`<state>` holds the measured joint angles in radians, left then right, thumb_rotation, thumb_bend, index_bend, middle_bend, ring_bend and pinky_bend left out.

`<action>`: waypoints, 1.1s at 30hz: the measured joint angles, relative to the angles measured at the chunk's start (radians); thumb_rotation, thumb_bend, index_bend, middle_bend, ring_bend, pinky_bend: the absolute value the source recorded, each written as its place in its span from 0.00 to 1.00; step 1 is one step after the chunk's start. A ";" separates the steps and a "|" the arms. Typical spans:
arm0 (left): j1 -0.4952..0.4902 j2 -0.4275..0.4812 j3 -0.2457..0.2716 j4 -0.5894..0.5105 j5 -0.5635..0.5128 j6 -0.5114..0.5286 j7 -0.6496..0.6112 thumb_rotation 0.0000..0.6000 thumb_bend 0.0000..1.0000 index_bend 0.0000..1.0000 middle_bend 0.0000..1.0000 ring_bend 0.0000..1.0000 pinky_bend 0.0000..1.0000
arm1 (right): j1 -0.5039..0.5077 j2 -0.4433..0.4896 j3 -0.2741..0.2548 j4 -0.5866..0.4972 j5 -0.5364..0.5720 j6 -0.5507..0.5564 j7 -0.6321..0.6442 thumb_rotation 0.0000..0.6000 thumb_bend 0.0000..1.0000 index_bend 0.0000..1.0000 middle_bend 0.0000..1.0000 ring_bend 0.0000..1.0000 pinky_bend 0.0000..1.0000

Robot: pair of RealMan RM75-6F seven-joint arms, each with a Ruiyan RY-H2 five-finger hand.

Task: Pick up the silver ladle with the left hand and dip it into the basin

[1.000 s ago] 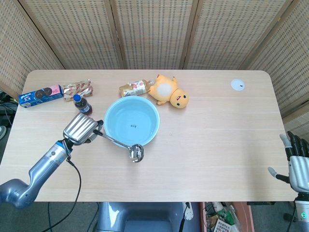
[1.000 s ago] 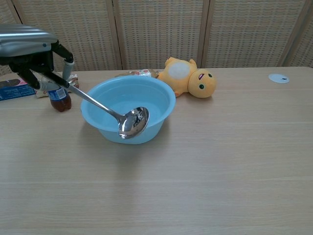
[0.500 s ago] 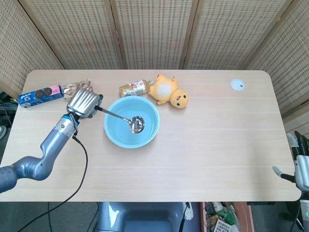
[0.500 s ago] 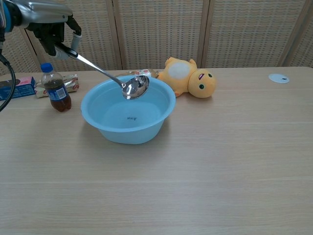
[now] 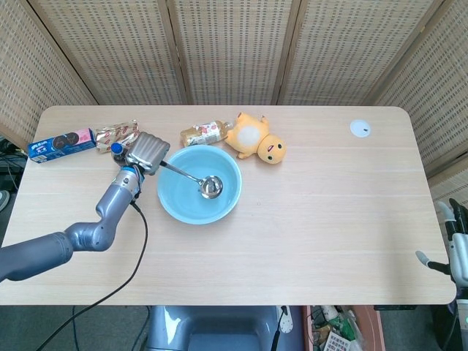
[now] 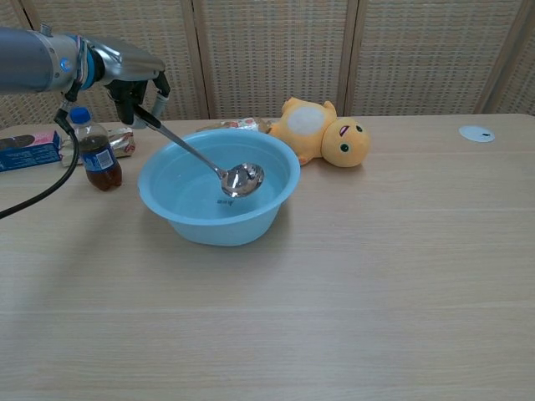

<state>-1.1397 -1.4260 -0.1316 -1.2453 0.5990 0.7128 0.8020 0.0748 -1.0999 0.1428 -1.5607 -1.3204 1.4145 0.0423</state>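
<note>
My left hand [image 5: 145,152] [image 6: 134,82] grips the handle of the silver ladle [image 5: 192,178] [image 6: 205,159] just left of the light blue basin [image 5: 175,208] [image 6: 267,205]. The handle slants down over the basin's left rim, and the ladle's bowl [image 5: 211,186] [image 6: 242,179] hangs at about the height of the basin's rim, near the basin's middle. My right hand [image 5: 457,247] shows only at the far right edge of the head view, off the table, with its fingers apart and nothing in it.
A small cola bottle [image 6: 95,150] stands just left of the basin, right by my left hand. Behind it lie a snack pack [image 5: 117,134] and a blue cookie box [image 5: 62,143]. A yellow plush toy [image 5: 256,139] and a lying bottle [image 5: 203,132] are behind the basin. A white disc [image 5: 360,129] lies far right.
My left hand carried the ladle from in front of the basin up over its rim, then began to lower the ladle's bowl toward the inside. The right hand sank further out of the head view.
</note>
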 measured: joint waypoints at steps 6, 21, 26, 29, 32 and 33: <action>-0.040 -0.030 0.041 0.018 -0.039 0.031 0.096 1.00 0.66 0.76 1.00 1.00 1.00 | 0.000 0.002 0.003 -0.002 -0.001 0.003 0.005 1.00 0.00 0.00 0.00 0.00 0.00; -0.114 -0.124 0.097 0.080 -0.166 0.079 0.243 1.00 0.67 0.76 1.00 1.00 1.00 | 0.003 0.003 0.006 0.010 0.007 -0.009 0.024 1.00 0.00 0.00 0.00 0.00 0.00; -0.119 -0.129 0.101 0.084 -0.190 0.082 0.254 1.00 0.67 0.76 1.00 1.00 1.00 | 0.005 0.002 0.005 0.012 0.007 -0.013 0.023 1.00 0.00 0.00 0.00 0.00 0.00; -0.120 -0.129 0.104 0.084 -0.189 0.083 0.255 1.00 0.67 0.76 1.00 1.00 1.00 | 0.005 0.001 0.005 0.012 0.007 -0.014 0.023 1.00 0.00 0.00 0.00 0.00 0.00; -0.121 -0.129 0.104 0.084 -0.190 0.085 0.255 1.00 0.67 0.76 1.00 1.00 1.00 | 0.005 0.002 0.006 0.012 0.008 -0.013 0.022 1.00 0.00 0.00 0.00 0.00 0.00; -0.121 -0.129 0.103 0.083 -0.190 0.085 0.254 1.00 0.67 0.76 1.00 1.00 1.00 | 0.005 0.002 0.006 0.012 0.009 -0.013 0.022 1.00 0.00 0.00 0.00 0.00 0.00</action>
<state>-1.2610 -1.5548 -0.0289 -1.1620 0.4094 0.7980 1.0555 0.0799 -1.0982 0.1485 -1.5491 -1.3119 1.4015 0.0644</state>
